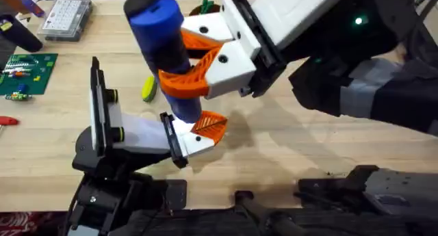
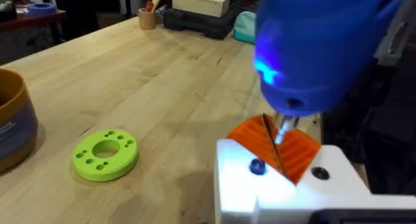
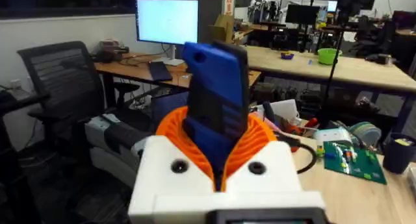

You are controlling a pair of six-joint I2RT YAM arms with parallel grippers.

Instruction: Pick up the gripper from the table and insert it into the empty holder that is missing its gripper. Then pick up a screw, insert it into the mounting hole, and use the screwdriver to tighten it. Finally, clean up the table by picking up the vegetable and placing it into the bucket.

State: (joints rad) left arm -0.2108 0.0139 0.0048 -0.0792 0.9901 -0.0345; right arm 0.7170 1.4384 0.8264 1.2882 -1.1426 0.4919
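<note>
My right gripper (image 1: 172, 58) is shut on the blue screwdriver (image 1: 161, 31), holding it upright between its orange fingers (image 3: 260, 136). The screwdriver tip (image 2: 281, 130) points down onto the white holder (image 1: 183, 141) at the end of my left arm. The small orange ribbed gripper (image 1: 211, 126) sits in that holder, and the tip meets its ribbed face (image 2: 296, 152). Two dark screw holes show on the holder's white face (image 2: 286, 191). The yellow and green vegetable (image 1: 148, 89) lies on the table just behind the holder. The bucket (image 2: 10, 123) stands at the edge of the left wrist view.
A lime-green ring with holes (image 2: 104, 156) lies on the wood near the bucket. A green circuit board (image 1: 24, 72) and a clear parts box (image 1: 67, 17) sit at the far left. A pencil cup (image 2: 148, 17) and boxes stand at the table's far end.
</note>
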